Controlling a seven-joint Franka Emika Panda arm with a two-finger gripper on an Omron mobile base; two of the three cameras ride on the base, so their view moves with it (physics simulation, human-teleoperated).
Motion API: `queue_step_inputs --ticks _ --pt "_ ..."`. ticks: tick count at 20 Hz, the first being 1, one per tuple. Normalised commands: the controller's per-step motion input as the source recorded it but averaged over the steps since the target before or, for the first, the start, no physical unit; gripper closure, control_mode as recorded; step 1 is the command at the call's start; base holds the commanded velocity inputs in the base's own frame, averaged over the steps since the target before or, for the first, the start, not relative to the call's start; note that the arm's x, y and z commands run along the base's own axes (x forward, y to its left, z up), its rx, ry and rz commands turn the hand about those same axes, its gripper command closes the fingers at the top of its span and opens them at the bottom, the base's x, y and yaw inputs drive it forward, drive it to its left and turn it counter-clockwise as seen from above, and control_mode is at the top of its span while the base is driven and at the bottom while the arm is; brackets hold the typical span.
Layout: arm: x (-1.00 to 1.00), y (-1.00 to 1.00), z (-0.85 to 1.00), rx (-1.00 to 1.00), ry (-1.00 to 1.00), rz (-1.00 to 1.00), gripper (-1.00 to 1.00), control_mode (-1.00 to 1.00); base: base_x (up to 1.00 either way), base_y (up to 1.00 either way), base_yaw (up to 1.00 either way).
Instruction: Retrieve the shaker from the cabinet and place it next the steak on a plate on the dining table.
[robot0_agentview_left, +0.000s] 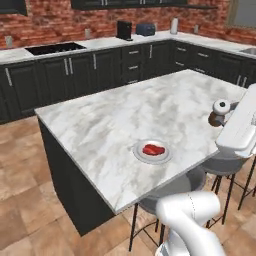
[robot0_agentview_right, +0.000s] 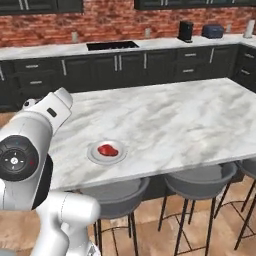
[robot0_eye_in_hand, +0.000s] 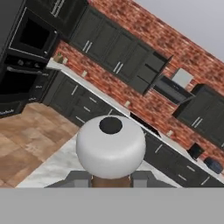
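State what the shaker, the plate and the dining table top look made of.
Shaker: glossy white rounded cap, likely ceramic or plastic, over a brown, seemingly wooden body. Plate: smooth pale grey, probably ceramic. Dining table: polished white stone with grey veins, marble-like.

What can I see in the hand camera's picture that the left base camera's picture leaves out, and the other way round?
Hand view: a close-up of the shaker, looking at the dark hole in its white top, and a black built-in oven off to one side.
Left base view: the plate holding the red steak, and the stools by the dining table.
Both: the shaker, the brick wall and the dark lower cabinets.
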Motion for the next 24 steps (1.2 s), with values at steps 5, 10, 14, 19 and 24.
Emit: queue_step_inputs --ticks 5,10,14,19,24 --pt "0.00 0.00 0.00 0.00 0.00 0.00 1.00 1.00 0.47 -0.84 0.64" --pt "0.00 0.00 0.00 0.00 0.00 0.00 1.00 1.00 0.48 -0.85 0.63" --pt "0.00 0.00 0.00 0.00 0.00 0.00 1.00 1.00 0.40 -0.94 0.60" --pt "0.00 0.00 0.00 0.00 0.00 0.00 1.00 1.00 0.32 -1.00 0.57" --pt "0.00 0.00 0.00 0.00 0.00 0.00 1.00 1.00 0.25 -0.82 0.49"
